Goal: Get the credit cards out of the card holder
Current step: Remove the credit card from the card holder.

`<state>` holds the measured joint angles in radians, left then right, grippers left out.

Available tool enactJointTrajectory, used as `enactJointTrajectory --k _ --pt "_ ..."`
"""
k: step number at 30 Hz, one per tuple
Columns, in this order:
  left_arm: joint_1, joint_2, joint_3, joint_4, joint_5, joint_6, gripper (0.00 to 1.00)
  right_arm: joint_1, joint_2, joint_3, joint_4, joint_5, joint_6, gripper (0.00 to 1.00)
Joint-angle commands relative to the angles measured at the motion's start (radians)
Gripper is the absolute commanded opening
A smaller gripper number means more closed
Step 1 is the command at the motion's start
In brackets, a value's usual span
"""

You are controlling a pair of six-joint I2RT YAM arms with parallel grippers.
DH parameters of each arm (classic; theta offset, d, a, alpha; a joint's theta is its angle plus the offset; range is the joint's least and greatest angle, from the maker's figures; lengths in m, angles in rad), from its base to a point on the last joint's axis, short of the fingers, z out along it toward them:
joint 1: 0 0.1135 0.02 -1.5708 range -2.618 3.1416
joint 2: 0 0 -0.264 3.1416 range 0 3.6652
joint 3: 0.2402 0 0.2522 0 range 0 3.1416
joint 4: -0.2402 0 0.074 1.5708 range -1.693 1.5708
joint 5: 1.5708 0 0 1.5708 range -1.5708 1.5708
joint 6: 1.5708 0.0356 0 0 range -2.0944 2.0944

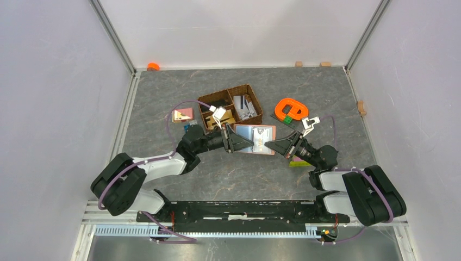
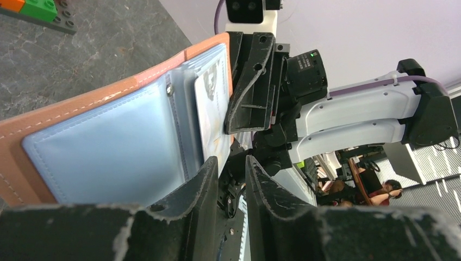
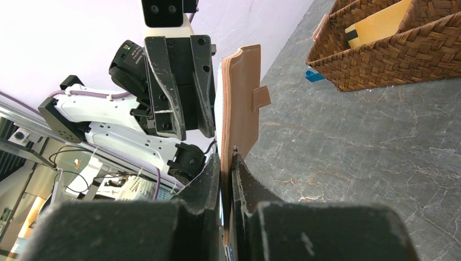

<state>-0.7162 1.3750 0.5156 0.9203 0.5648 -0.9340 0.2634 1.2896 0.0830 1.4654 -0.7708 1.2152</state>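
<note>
The card holder (image 1: 254, 134) is open, a reddish-brown wallet held up roughly flat between my two grippers. My right gripper (image 1: 267, 144) is shut on its edge; in the right wrist view the brown leather (image 3: 239, 109) sits clamped between my jaws (image 3: 226, 160). The left wrist view shows its pale blue sleeves (image 2: 108, 147) and a white credit card (image 2: 211, 103) in the far sleeve. My left gripper (image 1: 243, 142) is beside the wallet's inner face, its jaws (image 2: 232, 163) a narrow gap apart with nothing between them.
A dark-brown woven divided basket (image 1: 231, 106) stands behind the wallet, with grey flat pieces (image 1: 244, 106) in its right compartment. An orange piece (image 1: 291, 109) lies back right and a pink-and-tan flat piece (image 1: 182, 114) back left. A small blue block (image 3: 314, 76) lies by the basket.
</note>
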Motion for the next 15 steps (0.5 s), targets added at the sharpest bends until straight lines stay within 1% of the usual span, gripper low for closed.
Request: enactJointTrajectory --k 1,7,13,15 --pt "-0.009 0.024 0.039 0.045 0.044 0.013 0.32 0.000 0.003 0.000 0.180 -0.012 0.006 0.11" --pt "-0.009 0.026 0.052 -0.019 0.019 0.030 0.32 -0.002 0.011 -0.002 0.207 -0.015 0.020 0.11" --pt "-0.009 0.026 0.047 -0.011 0.020 0.027 0.35 -0.001 0.013 -0.002 0.211 -0.015 0.024 0.12" --pt "-0.009 0.017 0.048 -0.045 0.001 0.039 0.35 -0.001 0.013 -0.002 0.212 -0.015 0.025 0.12"
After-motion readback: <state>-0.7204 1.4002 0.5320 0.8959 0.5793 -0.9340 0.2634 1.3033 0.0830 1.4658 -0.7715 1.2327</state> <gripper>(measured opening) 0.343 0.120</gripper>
